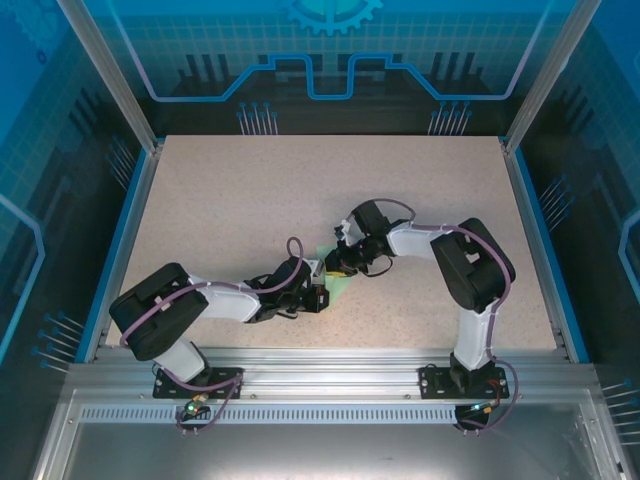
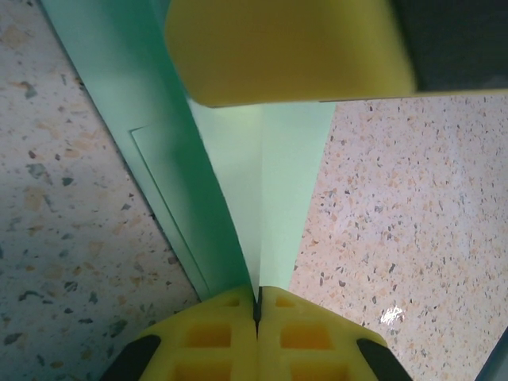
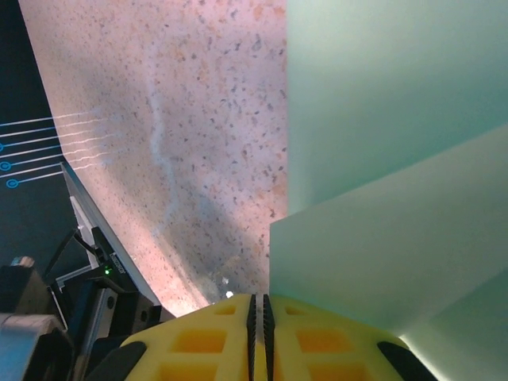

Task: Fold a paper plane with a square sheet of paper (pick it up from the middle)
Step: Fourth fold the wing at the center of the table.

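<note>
Pinched along centre crease of mint-green paper plane (image 2: 274, 182) with left end effector (image 2: 255, 305), fingers pressed together on it, probably to stand the fold up off bench (image 2: 397, 238). Right end effector (image 3: 256, 313) slightly open beside what looks like a flap edge, likely to steady the crease. Sits mid-bench between both arms, half-folded.

Left end effector (image 2: 255, 300) — clamped, right end effector (image 3: 258, 303) — slightly open
</note>
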### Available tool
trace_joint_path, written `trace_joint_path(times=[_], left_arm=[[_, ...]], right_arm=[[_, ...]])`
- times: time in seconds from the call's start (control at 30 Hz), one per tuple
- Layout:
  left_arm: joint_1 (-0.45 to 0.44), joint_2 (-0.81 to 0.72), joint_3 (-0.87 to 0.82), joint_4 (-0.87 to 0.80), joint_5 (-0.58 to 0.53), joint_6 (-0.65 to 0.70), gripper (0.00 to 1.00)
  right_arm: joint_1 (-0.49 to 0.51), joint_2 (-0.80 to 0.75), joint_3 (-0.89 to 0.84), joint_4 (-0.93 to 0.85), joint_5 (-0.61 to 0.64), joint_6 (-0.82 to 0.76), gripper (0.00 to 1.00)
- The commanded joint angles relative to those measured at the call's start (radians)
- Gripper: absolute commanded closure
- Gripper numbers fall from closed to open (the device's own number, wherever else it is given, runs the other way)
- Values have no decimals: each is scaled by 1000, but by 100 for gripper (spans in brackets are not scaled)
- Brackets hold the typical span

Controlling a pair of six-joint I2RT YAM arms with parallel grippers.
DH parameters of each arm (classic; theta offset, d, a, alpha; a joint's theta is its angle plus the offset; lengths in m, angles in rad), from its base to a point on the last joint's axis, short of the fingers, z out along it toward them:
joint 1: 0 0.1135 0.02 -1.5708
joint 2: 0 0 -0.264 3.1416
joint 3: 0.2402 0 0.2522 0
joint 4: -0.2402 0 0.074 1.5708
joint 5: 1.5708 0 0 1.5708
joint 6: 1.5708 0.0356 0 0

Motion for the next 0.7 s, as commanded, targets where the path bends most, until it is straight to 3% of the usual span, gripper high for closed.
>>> trace_joint_path(times=[0.0, 0.37, 0.67], left_arm=[[4, 11, -35, -71, 32, 9, 91], [3, -116, -45, -91, 50, -23, 68], [4, -144, -38, -86, 39, -51, 66]], right_arm=[[11, 50, 24, 15, -8, -3, 87], [0, 75, 14, 20, -15, -18, 88], [0, 76, 7, 22, -17, -18, 87]])
